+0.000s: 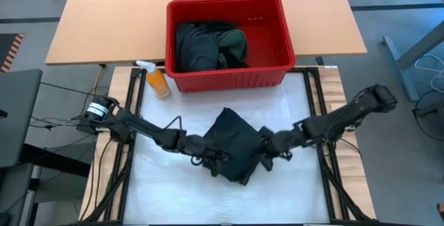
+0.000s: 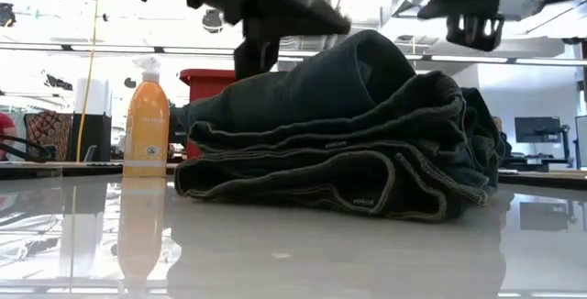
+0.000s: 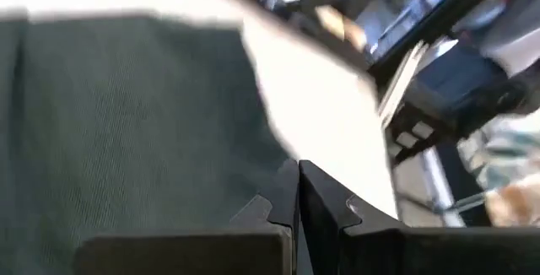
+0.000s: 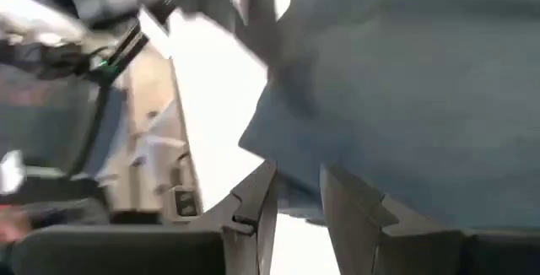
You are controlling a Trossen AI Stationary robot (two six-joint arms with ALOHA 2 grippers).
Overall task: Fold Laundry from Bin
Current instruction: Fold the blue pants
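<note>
A dark folded garment (image 1: 232,146) lies in several layers on the white table top; it also shows in the low view (image 2: 348,143). My left gripper (image 1: 208,155) is shut at the garment's left side, with its fingertips together (image 3: 297,192) beside the cloth's edge (image 3: 261,132). My right gripper (image 1: 267,146) is a little open at the garment's right side (image 4: 405,81) and, in the low view, hangs above it (image 2: 477,28). The red bin (image 1: 277,18) stands at the far side with more dark laundry (image 1: 208,46) inside. My left gripper has its shut fingers (image 3: 287,199) right by the garment's edge, low over the table. I cannot tell whether they touch the cloth.
An orange spray bottle (image 1: 158,82) stands left of the bin, near the table's far left corner; it also shows in the low view (image 2: 147,125). The white table top (image 1: 173,191) is bare toward the near edge. A wooden desk (image 1: 104,18) lies beyond.
</note>
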